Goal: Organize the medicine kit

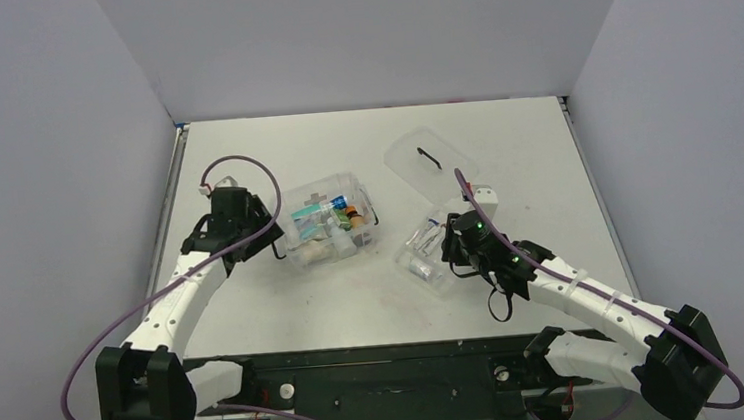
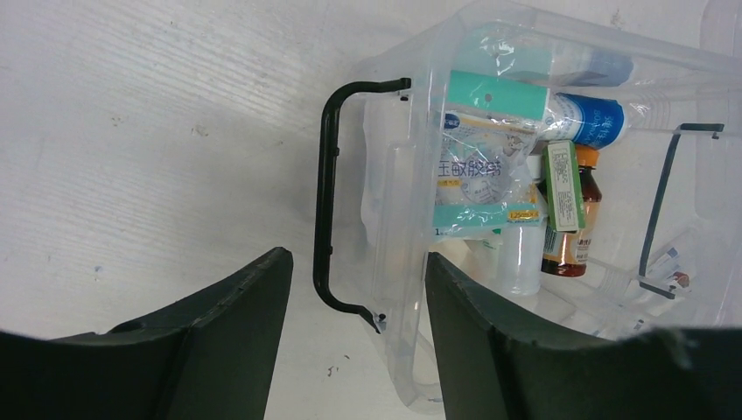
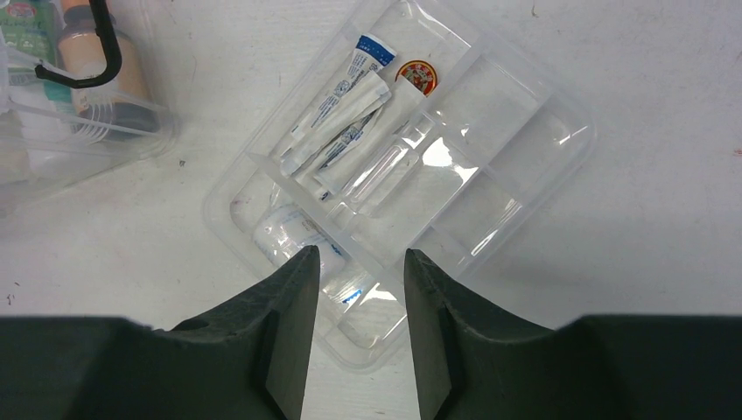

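Note:
The medicine kit (image 1: 327,219), a clear box with black side clips, stands left of centre and holds a mask packet (image 2: 477,171), a green carton (image 2: 560,184), a brown bottle (image 2: 582,232) and other packs. My left gripper (image 1: 275,243) is open at the kit's left end. In the left wrist view (image 2: 359,256) its jaws straddle the kit's wall (image 2: 394,175) and a clip (image 2: 325,175) without closing on them. My right gripper (image 1: 449,252) is open and empty. Its jaws (image 3: 360,252) straddle the near corner of the shallow clear tray (image 3: 560,140).
The tray (image 1: 429,251) holds sachets (image 3: 341,114), a small round tin (image 3: 417,76) and a wrapped item (image 3: 289,232). The flat clear lid with black handle (image 1: 429,155) lies behind the tray. A small white thing (image 1: 486,201) sits on my right gripper. Grey walls enclose the table.

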`<state>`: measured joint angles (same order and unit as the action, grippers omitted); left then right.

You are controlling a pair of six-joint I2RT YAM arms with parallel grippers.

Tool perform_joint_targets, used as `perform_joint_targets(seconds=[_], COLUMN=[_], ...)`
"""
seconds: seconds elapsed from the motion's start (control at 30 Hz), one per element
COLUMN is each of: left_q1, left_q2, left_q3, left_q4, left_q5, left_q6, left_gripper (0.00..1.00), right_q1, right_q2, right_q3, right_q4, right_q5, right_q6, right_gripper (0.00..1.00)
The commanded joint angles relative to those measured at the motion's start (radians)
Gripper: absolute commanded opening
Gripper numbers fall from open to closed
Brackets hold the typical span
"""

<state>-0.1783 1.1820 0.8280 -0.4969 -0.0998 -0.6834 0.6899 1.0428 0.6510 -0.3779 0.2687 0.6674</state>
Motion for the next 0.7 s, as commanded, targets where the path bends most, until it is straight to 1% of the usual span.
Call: perform_joint_targets(seconds=[0.0,0.1,0.17,0.2,0.23,0.27,0.37,0.5,0.63,0.67], left_q1=[0.005,0.003,0.003,0.002,0.0,0.0,-0.005,-0.025,-0.063,-0.069], left_q2=[0.053,0.093,0.114,0.123,0.126,0.132,0.142,0.155,0.166,0.167], left_q3=[0.069,0.091,0.101,0.103,0.107,0.109,0.117,0.136,0.162,0.17], left_q4=[0.045,0.043,0.042,0.042,0.042,0.042,0.038,0.037,0.029,0.026], left_q5=[0.006,0.028,0.035,0.039,0.039,0.04,0.035,0.034,0.042,0.042], left_q6=[0.037,0.056,0.067,0.071,0.079,0.083,0.112,0.165,0.228,0.249], left_gripper=[0.51,0.44,0.38,0.33,0.31,0.26,0.17,0.0,0.0,0.0], right_q1=[0.01,0.01,0.011,0.01,0.01,0.011,0.01,0.01,0.01,0.009], right_q2=[-0.003,0.008,0.012,0.015,0.017,0.018,0.04,0.078,0.11,0.115], right_q3=[0.001,0.011,0.018,0.018,0.02,0.021,0.033,0.056,0.074,0.079], right_q4=[0.04,0.032,0.024,0.021,0.02,0.017,0.003,-0.027,-0.05,-0.056], right_q5=[0.003,0.007,0.008,0.006,0.006,0.008,0.012,0.037,0.071,0.077], right_q6=[0.0,-0.002,-0.004,-0.004,-0.007,-0.009,-0.018,-0.017,-0.003,0.003], right_gripper=[0.36,0.35,0.34,0.33,0.32,0.31,0.31,0.31,0.31,0.33])
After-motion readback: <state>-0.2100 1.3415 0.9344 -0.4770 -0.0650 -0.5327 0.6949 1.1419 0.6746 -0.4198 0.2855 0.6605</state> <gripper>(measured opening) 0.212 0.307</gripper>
